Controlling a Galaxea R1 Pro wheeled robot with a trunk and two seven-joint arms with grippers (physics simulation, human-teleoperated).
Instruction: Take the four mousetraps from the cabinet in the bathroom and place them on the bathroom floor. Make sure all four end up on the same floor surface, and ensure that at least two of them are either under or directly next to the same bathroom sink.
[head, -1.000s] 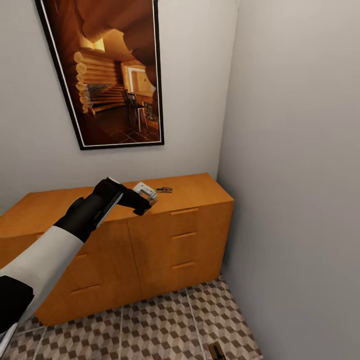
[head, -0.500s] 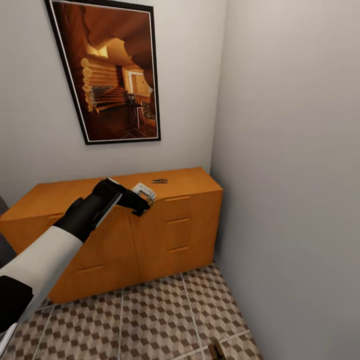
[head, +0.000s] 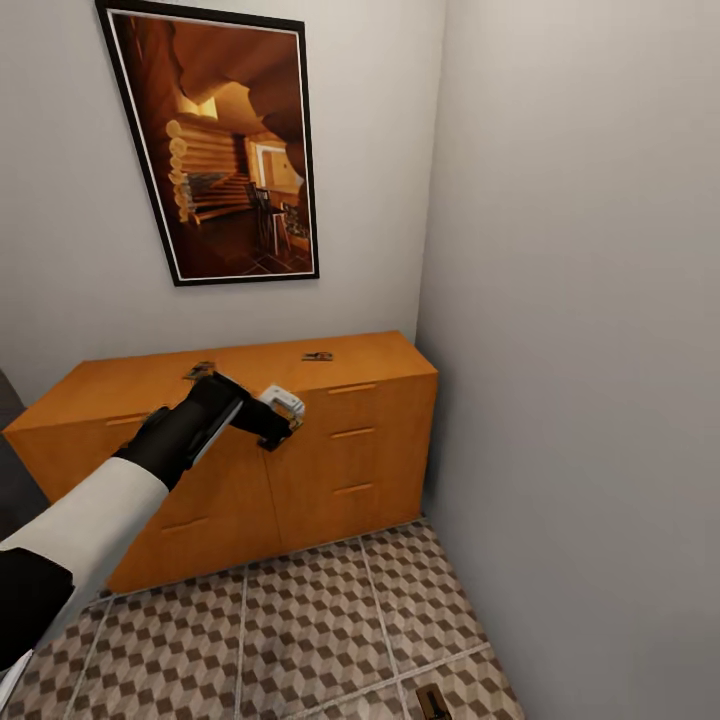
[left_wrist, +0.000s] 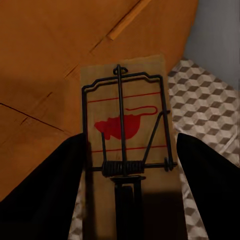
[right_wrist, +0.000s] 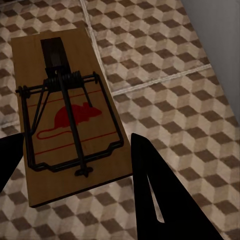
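Note:
My left gripper (head: 283, 408) is shut on a mousetrap (left_wrist: 127, 125), a flat wooden board with a wire spring and a red mouse print. It hangs just in front of the orange-brown cabinet (head: 350, 450), level with its top edge. Two more mousetraps (head: 318, 356) (head: 200, 370) lie on the cabinet's top. My right gripper (right_wrist: 75, 145) is shut on another mousetrap (right_wrist: 70, 120), held low over the cube-patterned bathroom floor (right_wrist: 175, 100); this trap peeks in at the head view's lower edge (head: 432, 703). The sink is out of view.
A grey wall (head: 580, 350) closes the right side, meeting the cabinet's right end in the corner. A framed picture (head: 225, 150) hangs above the cabinet. Tiled floor (head: 300, 620) stretches in front of the drawers.
The camera has drawn back from the cabinet. My left gripper has carried its mousetrap off the cabinet top to in front of the drawers. A trap behind the arm has come into sight.

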